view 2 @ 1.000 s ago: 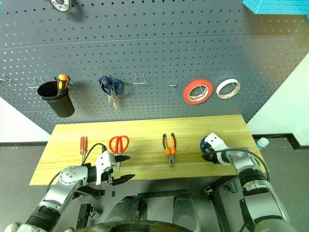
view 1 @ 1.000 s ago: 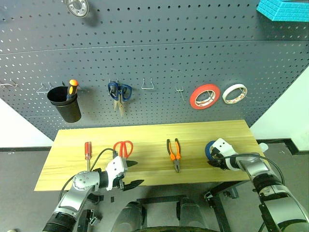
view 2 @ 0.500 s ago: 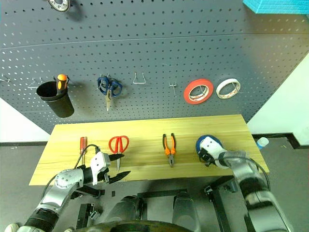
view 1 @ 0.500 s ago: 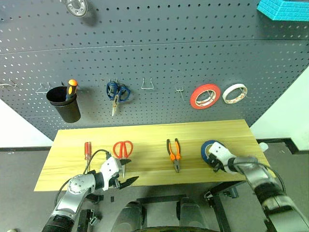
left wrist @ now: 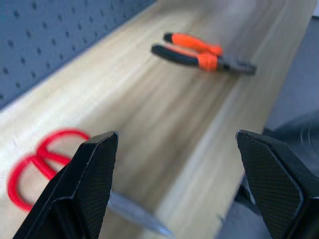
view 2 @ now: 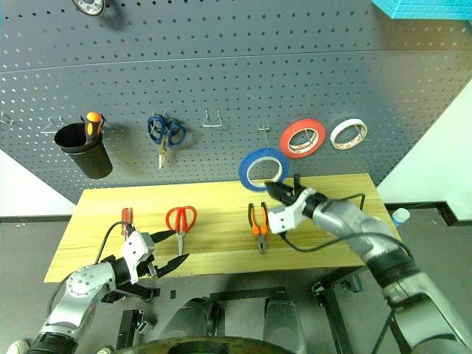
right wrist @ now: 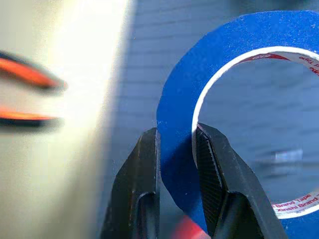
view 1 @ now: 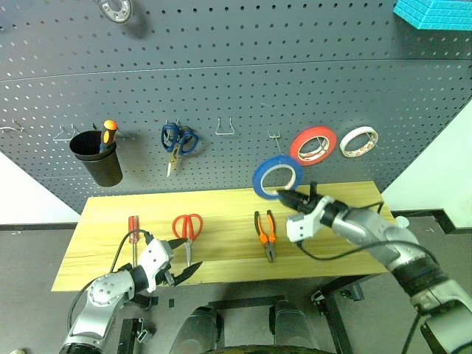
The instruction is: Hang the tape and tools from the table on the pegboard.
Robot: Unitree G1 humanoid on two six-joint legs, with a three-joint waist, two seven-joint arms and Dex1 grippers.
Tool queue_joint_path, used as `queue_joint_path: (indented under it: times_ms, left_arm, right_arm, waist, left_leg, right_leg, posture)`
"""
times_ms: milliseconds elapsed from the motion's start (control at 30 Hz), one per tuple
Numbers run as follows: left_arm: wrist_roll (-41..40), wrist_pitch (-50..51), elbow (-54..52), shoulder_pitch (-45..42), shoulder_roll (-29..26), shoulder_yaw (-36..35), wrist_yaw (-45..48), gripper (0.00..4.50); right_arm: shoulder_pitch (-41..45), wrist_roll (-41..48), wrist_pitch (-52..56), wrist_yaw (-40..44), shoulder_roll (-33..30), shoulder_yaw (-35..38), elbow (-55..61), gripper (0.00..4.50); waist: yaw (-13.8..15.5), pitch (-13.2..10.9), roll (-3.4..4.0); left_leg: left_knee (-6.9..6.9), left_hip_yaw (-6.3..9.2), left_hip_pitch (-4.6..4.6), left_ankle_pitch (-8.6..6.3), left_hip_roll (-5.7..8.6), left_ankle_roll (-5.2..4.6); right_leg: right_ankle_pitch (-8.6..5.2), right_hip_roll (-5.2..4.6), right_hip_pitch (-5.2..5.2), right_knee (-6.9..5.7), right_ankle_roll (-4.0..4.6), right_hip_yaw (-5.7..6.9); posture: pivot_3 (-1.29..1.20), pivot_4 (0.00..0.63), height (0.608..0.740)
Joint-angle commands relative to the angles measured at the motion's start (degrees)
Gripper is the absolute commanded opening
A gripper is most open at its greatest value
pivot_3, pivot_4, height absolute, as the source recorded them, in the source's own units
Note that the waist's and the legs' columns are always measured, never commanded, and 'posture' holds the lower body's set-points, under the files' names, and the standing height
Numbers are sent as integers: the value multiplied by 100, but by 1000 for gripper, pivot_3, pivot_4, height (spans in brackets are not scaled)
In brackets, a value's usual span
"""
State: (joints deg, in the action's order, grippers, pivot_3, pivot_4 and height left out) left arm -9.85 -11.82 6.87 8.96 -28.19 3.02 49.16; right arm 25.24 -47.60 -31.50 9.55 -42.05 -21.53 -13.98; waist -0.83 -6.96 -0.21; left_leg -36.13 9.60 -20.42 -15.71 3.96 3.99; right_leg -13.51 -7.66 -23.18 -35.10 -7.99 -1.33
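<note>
Right hand (view 1: 284,195) grips the blue tape (view 1: 276,177), its fingers pinched through the ring's wall, holding it upright above the surface (view 1: 228,203) and in front of the pegboard (view 1: 221,88). Left hand (view 1: 188,271) hangs wide open and empty at the surface's near edge, just beside the red scissors (view 1: 187,228); pliers (view 1: 266,234) and screwdriver (view 1: 133,230) lie on the surface.

Blue tape (view 1: 276,177) upright before pegboard (view 1: 221,74), pliers (view 1: 266,234), scissors (view 1: 186,230), screwdriver (view 1: 133,230) flat on table (view 1: 221,203)
</note>
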Motion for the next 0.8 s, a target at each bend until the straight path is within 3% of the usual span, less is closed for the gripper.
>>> queue_joint_path:
  times_ms: [33,267,533,633,800]
  left_arm:
    - [-149,321,-448,-111,-46,-90,-94,3956]
    - [-160,823,-845,-272,-5,-12,-212,3956]
    - [-174,1219,-1274,-263,-1,11,-327,3956]
    - [-206,1500,-1562,-224,-30,18,-383,3956]
    - [-197,2047,-1881,-334,-248,12,-294,3956]
  right_arm:
    - [493,-199,75,-242,15,114,-45,655]
    - [1012,45,146,363,86,-55,-731,655]
    - [856,370,-233,924,-38,-205,-903,3289]
    - [489,762,-463,1442,-50,-345,-819,3289]
    - [-38,2360,403,2449,805,-52,-1033,3289]
  waist:
    - [3,0,0]
    - [-15,1,-1]
    - [-31,-1,1]
    - [-17,1,-3]
    - [-91,-6,-4]
  left_leg:
    - [3,0,-1,0,0,0]
    - [7,1,-1,0,1,-1]
    - [6,1,2,0,1,-1]
    - [6,1,2,0,1,-1]
    - [6,0,6,0,-2,-2]
  right_leg:
    - [4,0,-2,1,6,0]
    - [6,0,0,3,8,-1]
    - [7,2,0,0,9,-2]
    - [7,1,2,1,7,-2]
    - [6,3,4,0,7,-4]
  posture:
    - [-49,71,732]
    - [-47,66,732]
    - [-42,71,732]
    - [-46,73,732]
    - [-56,77,732]
